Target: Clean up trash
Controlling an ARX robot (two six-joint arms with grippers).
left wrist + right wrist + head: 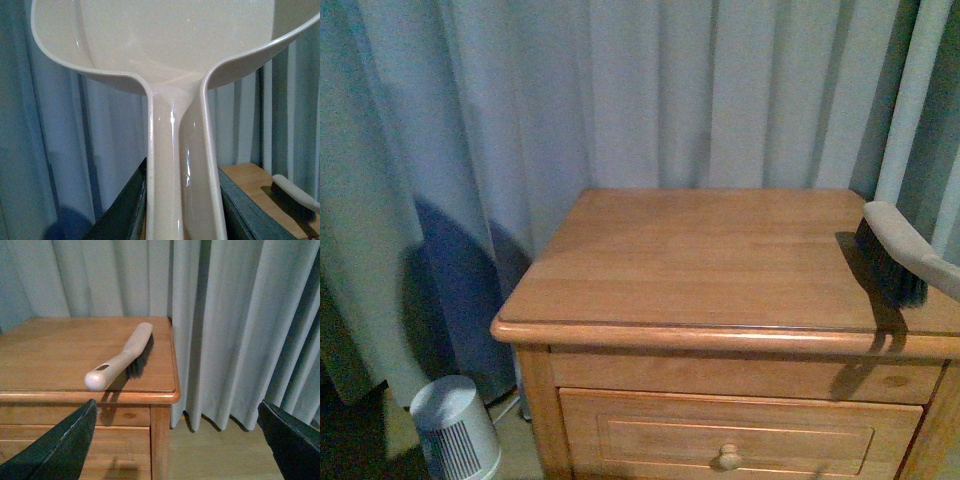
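Clasping dustpan, left hand, right hand agape

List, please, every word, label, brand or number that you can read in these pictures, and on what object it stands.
None. The dustpan, the brush, the wooden nightstand, the curtain and the small white appliance on the floor show no letters, numbers or signs that can be read.
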